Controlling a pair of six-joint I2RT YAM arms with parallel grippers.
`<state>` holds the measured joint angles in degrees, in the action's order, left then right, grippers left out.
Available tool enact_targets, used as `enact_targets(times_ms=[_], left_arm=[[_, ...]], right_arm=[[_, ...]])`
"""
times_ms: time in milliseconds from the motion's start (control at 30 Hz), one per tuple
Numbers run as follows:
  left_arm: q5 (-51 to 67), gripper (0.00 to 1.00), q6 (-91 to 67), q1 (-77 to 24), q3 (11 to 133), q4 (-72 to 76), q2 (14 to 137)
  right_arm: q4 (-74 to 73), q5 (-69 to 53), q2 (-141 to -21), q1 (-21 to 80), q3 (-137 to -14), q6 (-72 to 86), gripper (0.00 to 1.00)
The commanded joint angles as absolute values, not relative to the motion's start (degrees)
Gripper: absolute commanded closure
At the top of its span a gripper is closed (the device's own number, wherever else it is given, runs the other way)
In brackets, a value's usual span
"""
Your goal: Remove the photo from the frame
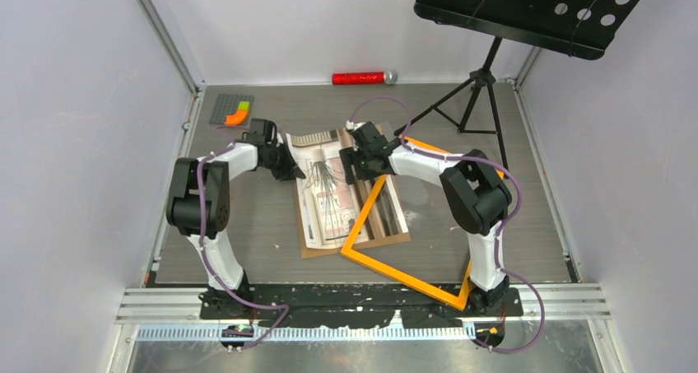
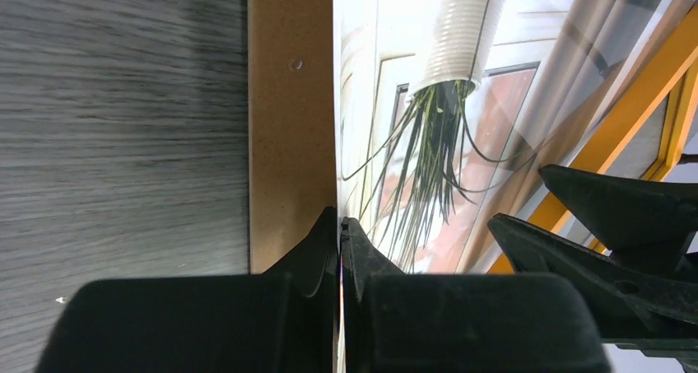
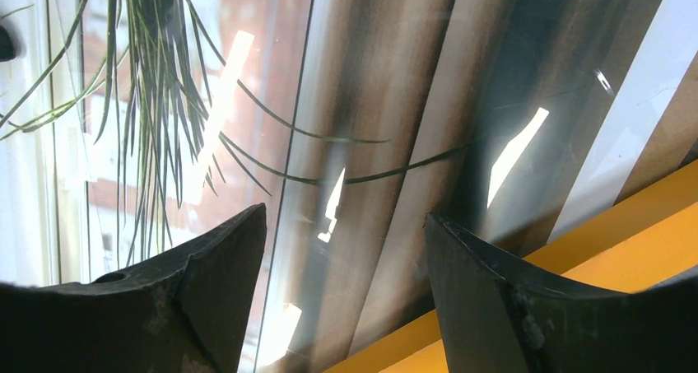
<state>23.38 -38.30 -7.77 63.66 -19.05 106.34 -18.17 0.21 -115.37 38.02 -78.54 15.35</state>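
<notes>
The photo (image 1: 329, 192), a print of a spiky plant at a window, lies on the brown backing board (image 1: 306, 245) mid-table. The orange frame (image 1: 403, 278) lies askew, its left bar crossing the photo's right side. My left gripper (image 1: 296, 174) is shut on the photo's left edge; the left wrist view shows its tips (image 2: 340, 221) pinching the photo (image 2: 428, 101) beside the board (image 2: 288, 142). My right gripper (image 1: 355, 169) is open just above the photo (image 3: 370, 101), its jaws wide apart, with the frame bar (image 3: 625, 241) just beyond them.
A black music stand (image 1: 527, 11) on a tripod stands at the back right. A red cylinder (image 1: 360, 77) lies by the back wall. A grey baseplate (image 1: 222, 103) with orange and green bricks sits at the back left. Walls close in on both sides.
</notes>
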Motion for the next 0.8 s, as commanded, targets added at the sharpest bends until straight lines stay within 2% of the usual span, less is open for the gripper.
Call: enact_targets(times_ms=[0, 267, 467, 700, 767], left_arm=[[25.94, 1.0, -36.14, -8.17, 64.29, -16.08, 106.48], [27.38, 1.0, -34.17, -7.9, 62.77, -16.55, 101.32], [31.62, 1.0, -34.79, -4.76, 60.27, -15.46, 99.53], [20.63, 1.0, -31.36, -4.62, 57.87, -19.94, 94.59], [21.29, 1.0, -30.75, -4.62, 56.78, -18.39, 92.61]], right_arm=[[-23.15, -2.46, -119.09, 37.84, -74.66, 15.97, 0.23], [-16.39, 3.45, -107.68, 37.87, -72.75, 12.44, 0.17], [-11.89, 1.66, -104.77, 37.85, -70.55, 12.85, 0.15], [-10.42, -0.88, -104.95, 38.1, -69.65, 12.84, 0.15], [-9.89, -1.66, -104.6, 38.59, -69.75, 12.08, 0.15]])
